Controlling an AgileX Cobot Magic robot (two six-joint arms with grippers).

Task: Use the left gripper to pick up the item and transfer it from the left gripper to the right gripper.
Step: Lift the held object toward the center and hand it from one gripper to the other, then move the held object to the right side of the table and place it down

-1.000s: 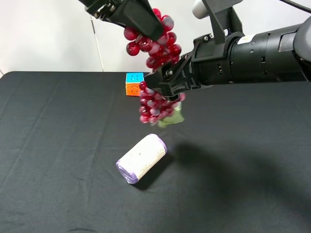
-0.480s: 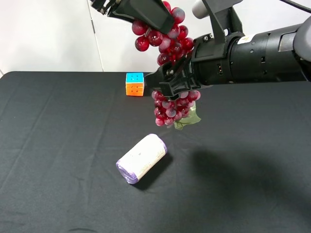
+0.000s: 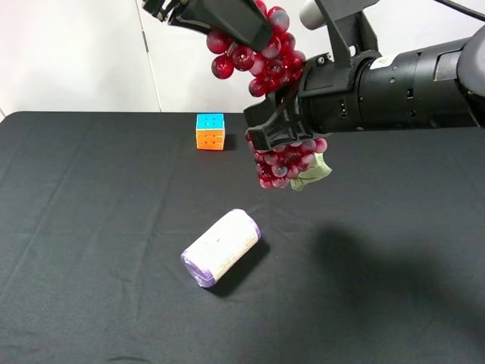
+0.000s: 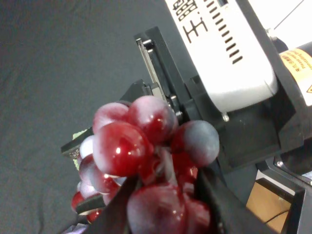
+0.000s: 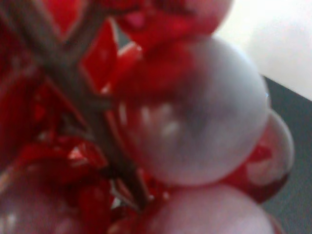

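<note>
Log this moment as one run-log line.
phase: mid-air handover | left gripper: shut on grape bunch top | right gripper: around bunch middle, grip unconfirmed | roll, cube: on table

The high view is bright, evenly lit from overhead and sharp throughout; a broad soft shadow lies on the black cloth (image 3: 91,227) below the jaws of the right gripper (image 3: 261,129); a tighter one hugs the white roll (image 3: 221,247); the grapes (image 3: 282,161) under those jaws carry small white glints. In the left wrist view the grapes between the left gripper's (image 4: 165,204) jaws look slightly soft, with pale glare; the right wrist view, grapes close at the jaws, is badly out of focus, one corner washed out.
</note>
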